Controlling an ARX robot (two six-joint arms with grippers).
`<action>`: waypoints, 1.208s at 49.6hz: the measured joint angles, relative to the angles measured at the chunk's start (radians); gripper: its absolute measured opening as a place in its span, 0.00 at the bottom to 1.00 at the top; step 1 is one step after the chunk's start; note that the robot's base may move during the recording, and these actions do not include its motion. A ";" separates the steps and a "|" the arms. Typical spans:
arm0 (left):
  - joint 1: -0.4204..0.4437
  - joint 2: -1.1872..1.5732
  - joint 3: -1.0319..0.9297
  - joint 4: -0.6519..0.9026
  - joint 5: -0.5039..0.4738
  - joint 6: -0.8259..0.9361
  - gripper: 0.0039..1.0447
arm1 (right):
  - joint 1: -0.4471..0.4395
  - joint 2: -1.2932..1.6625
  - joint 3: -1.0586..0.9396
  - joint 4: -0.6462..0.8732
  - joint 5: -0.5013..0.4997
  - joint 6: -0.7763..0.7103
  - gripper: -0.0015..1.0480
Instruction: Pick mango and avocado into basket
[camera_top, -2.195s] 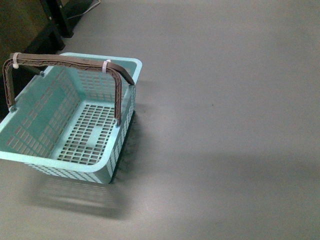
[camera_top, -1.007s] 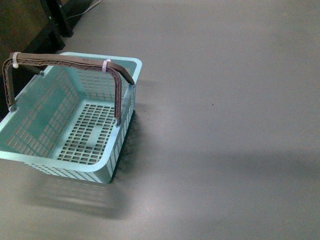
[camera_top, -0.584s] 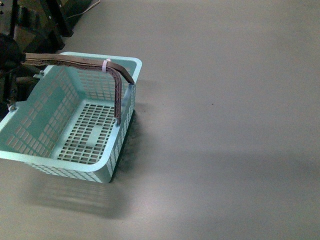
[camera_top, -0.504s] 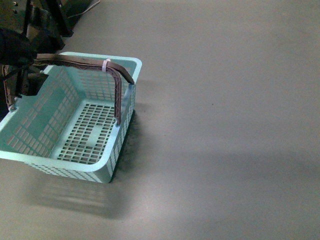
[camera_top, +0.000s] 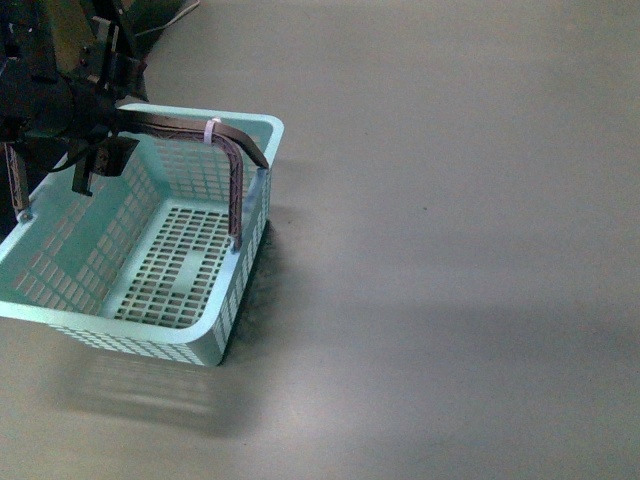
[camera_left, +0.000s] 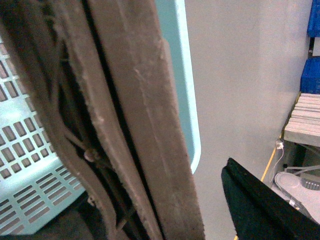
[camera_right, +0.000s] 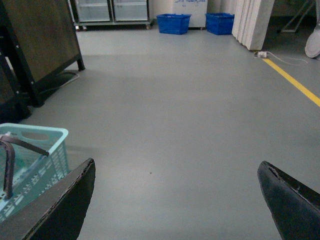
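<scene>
Left claw (camera_top: 98, 165) hangs spread over basket's (camera_top: 222, 318) far-left rim, astride the brown handle (camera_top: 236, 180), gripping nothing. Right claw (camera_right: 176, 210) spread above floor (camera_top: 450, 250). Basket empty; mango, avocado out of view. Likely step: picking up basket. Next move needs gripping handle.

The left arm (camera_top: 55, 80), not seen in the front view two seconds ago, is now brought in at the upper left and is carried farther into the picture than half a second ago. The left gripper (camera_top: 100, 165) is now held over the far left corner of the basket (camera_top: 150, 335), fingers (camera_top: 82, 178) apart and pointing down. The left end of the handle (camera_top: 190, 125) is now covered by the arm.
</scene>
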 joint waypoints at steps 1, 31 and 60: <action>-0.002 0.000 0.000 0.000 -0.002 -0.004 0.52 | 0.000 0.000 0.000 0.000 0.000 0.000 0.92; -0.032 -0.372 -0.422 0.064 -0.027 -0.093 0.18 | 0.000 0.000 0.000 0.000 0.000 0.000 0.92; -0.001 -1.373 -0.683 -0.307 -0.066 -0.179 0.17 | 0.000 0.000 0.000 0.000 0.000 0.000 0.92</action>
